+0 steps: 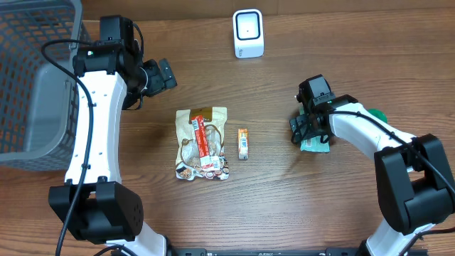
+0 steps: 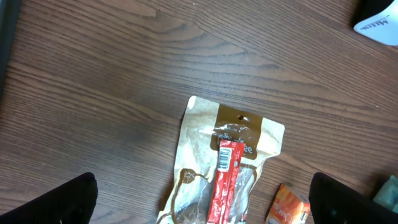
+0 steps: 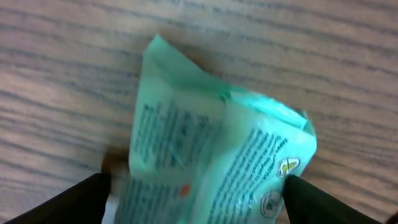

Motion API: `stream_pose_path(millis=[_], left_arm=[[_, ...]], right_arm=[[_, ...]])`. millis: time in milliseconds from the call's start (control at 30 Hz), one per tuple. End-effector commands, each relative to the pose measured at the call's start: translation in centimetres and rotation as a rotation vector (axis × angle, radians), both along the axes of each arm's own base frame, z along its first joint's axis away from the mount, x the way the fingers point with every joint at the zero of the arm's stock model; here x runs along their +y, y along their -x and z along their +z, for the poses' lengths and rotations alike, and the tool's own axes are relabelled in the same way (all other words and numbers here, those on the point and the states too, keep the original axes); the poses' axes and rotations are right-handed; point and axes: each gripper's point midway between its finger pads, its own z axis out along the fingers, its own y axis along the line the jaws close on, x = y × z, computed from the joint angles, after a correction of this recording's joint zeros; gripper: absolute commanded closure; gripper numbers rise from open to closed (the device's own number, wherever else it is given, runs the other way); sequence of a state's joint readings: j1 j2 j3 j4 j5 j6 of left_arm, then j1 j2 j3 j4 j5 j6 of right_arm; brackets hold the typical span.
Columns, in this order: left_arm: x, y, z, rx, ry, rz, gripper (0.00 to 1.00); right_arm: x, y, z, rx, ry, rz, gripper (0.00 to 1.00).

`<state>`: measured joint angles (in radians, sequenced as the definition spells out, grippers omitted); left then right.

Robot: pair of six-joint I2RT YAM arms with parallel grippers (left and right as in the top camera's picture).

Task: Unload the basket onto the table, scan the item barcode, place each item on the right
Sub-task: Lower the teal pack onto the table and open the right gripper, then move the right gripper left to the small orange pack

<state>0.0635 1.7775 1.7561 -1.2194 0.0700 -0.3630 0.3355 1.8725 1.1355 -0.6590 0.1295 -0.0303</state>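
From overhead, the left end effector (image 1: 165,74) hangs above bare wood at the upper left, near a grey basket (image 1: 32,85). A white scanner (image 1: 248,33) stands at the far edge of the surface (image 1: 284,206). A tan snack pouch (image 1: 202,144) lies flat at the centre with a small orange packet (image 1: 243,143) just beside it. To the right, the right end effector (image 1: 307,135) sits low over a green packet (image 1: 313,145), which lies on the wood well apart from the scanner.

In the left wrist view, the dark fingers (image 2: 59,202) are spread wide and hold nothing. The pouch and the orange packet lie between them farther off.

In the right wrist view, which is blurred, the green packet fills the middle, printed side up. The fingers (image 3: 68,202) stand wide on either side of it. Whether they press on it I cannot tell.
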Motion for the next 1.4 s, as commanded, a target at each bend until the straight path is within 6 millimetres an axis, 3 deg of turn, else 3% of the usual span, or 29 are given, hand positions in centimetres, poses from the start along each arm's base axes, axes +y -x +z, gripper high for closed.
stream_pose_path(millis=[0, 133, 267, 300, 367, 500, 533, 767, 933, 1233, 1367], left_arm=[[-0.2, -0.1, 1.2, -0.035, -0.009, -0.016, 0.0], [-0.2, -0.1, 1.2, -0.035, -0.009, -0.016, 0.0], [-0.2, -0.1, 1.2, -0.035, -0.009, -0.016, 0.0], [-0.2, -0.1, 1.2, -0.035, -0.009, -0.016, 0.0], [-0.2, -0.1, 1.2, -0.035, -0.009, -0.016, 0.0], [-0.2, -0.1, 1.2, -0.035, -0.008, -0.016, 0.0], [-0.2, -0.1, 1.2, -0.035, -0.009, -0.016, 0.0], [-0.2, -0.1, 1.2, -0.035, -0.009, -0.016, 0.0], [-0.2, -0.1, 1.2, -0.035, -0.009, -0.016, 0.0], [-0.2, -0.1, 1.2, -0.035, -0.009, -0.016, 0.0], [-0.2, -0.1, 1.2, -0.035, -0.009, -0.016, 0.0]], right_arm=[[1.9, -1.8, 4.1, -0.075, -0.084, 0.021, 0.07], [2.7, -2.0, 6.7, -0.092, -0.154, -0.031, 0.05], [3.9, -1.3, 7.0, -0.052, -0.247, -0.084, 0.07], [4.0, -1.1, 6.8, -0.04, -0.254, -0.106, 0.12], [3.9, -0.8, 6.3, -0.023, -0.261, -0.155, 0.38], [3.8, -0.5, 5.0, -0.014, -0.272, -0.205, 0.65], [3.7, -0.4, 4.6, -0.016, -0.272, -0.205, 0.68], [3.1, 0.8, 2.2, -0.004, -0.255, -0.209, 0.66], [0.9, 1.2, 0.9, -0.03, -0.148, -0.239, 0.66], [0.0, 1.2, 0.9, -0.035, -0.108, -0.25, 0.65], [0.8, 0.4, 2.4, -0.042, -0.14, -0.242, 0.61]])
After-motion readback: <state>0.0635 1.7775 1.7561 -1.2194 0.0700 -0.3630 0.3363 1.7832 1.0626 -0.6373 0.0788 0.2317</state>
